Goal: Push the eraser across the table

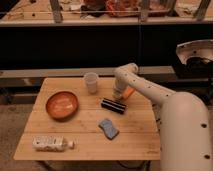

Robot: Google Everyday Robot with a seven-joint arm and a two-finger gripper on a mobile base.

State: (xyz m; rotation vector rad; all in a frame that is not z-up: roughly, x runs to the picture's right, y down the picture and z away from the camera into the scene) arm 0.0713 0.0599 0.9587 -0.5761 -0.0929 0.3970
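The eraser [113, 106], a small black block with a pale stripe, lies on the light wooden table [130, 142] a little right of centre. My gripper [118, 96] hangs from the white arm just above and behind the eraser's right half, at or very near its far edge. A thin orange stick [128, 93] shows right beside the gripper.
A white cup [91, 82] stands at the table's back, left of the gripper. An orange bowl [62, 105] sits at the left. A blue-grey sponge pad [108, 128] lies in front of the eraser. A lying plastic bottle [50, 144] is at the front left.
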